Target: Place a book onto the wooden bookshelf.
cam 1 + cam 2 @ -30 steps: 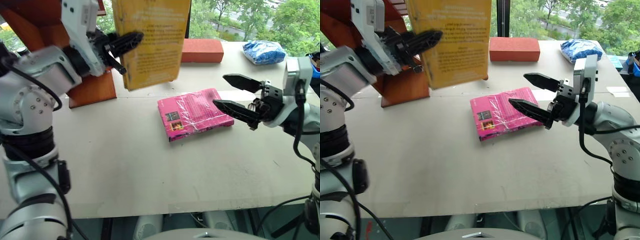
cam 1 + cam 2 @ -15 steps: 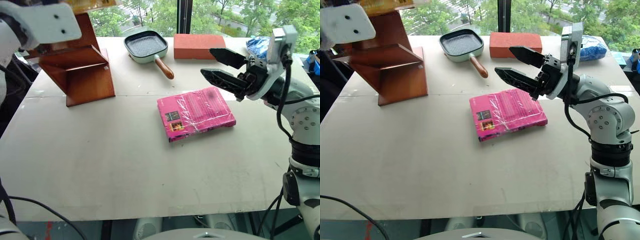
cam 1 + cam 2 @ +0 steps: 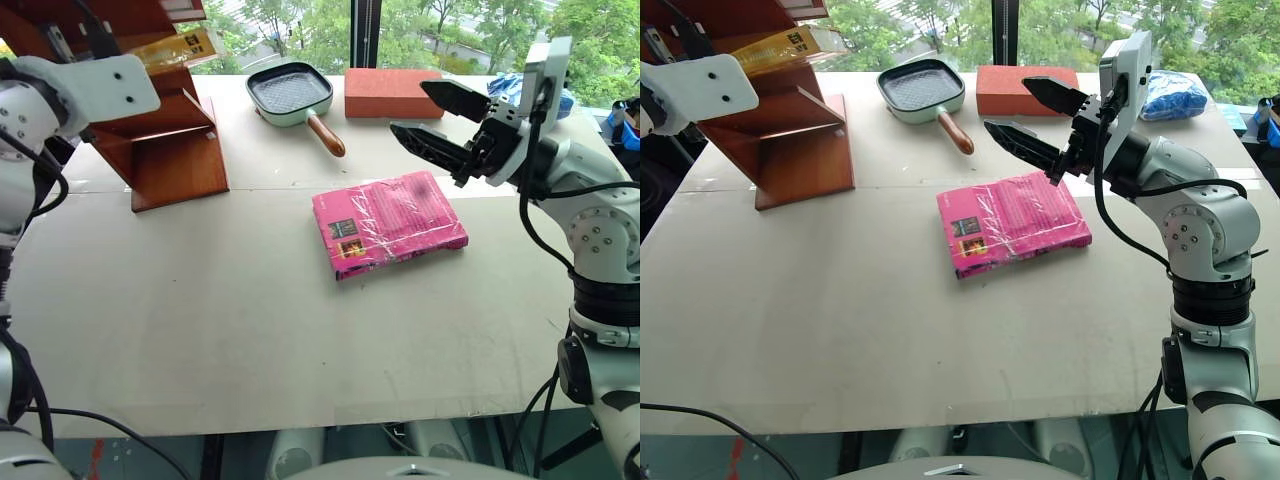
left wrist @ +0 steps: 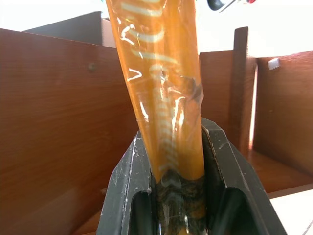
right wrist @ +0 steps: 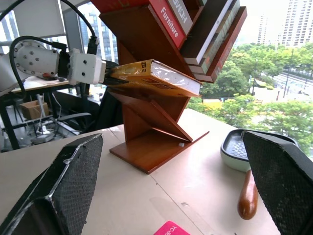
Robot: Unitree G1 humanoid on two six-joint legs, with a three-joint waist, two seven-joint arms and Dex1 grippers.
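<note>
Since a second ago the book (image 5: 154, 76) has gone from hanging upright over the worktop (image 3: 250, 330) to lying nearly flat at the mouth of the wooden bookshelf (image 3: 170, 150), and the right end effector (image 3: 1032, 120) has risen and moved toward the far side of the worktop. The left end effector (image 4: 172, 196) is clamped on one end of the book, which juts away from it over a slanted board of the shelf; in the right wrist view the book's free end hangs just above that board and does not look settled on it yet.

The right end effector stands wide open and empty, hovering well above the worktop, past the far edge of a pink book (image 3: 388, 223). Beyond it lie a frying pan (image 3: 292, 92), a red brick block (image 3: 392, 92) and a blue bag (image 3: 1172, 94).

The risk, as I judge it, lies in letting go too soon: the boards slope and the wrap is glossy, so a book resting only partly on a board could slide back out or tip off the edge. Its leading corner could also catch the upright panel if pushed in at an angle.

One book (image 5: 171, 17) already on the shelf reads "Furniture" on its red spine. The text on the yellow book is too small to read.
</note>
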